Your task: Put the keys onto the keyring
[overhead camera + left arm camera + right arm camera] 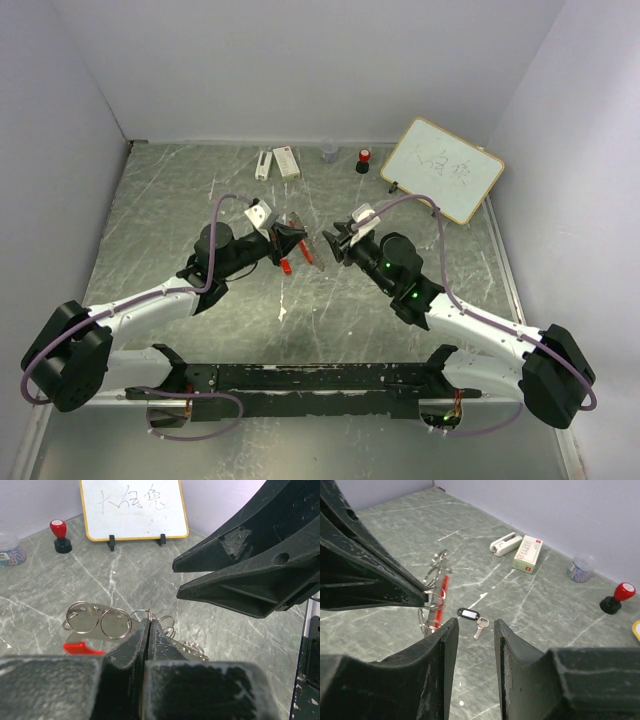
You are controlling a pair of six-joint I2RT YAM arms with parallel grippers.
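Note:
My left gripper [149, 623] is shut on a thin silver ring of the keyring [116, 624], which hangs well above the table. Its red oblong fob [80, 648] points down beside the other rings. In the top view the left gripper [289, 239] and right gripper [334, 244] face each other tip to tip at mid-table. My right gripper [475, 625] stands open with nothing between its fingers. Past its tips a small silver key with a black tag [470, 614] lies flat on the table. The held keyring [433, 597] shows just left of it.
Along the back wall stand a framed whiteboard [443, 168], a red-capped black stamp [363, 160], a small jar of clips [329, 152], a white box [286, 161] and a white stapler [263, 163]. Pale walls close in three sides.

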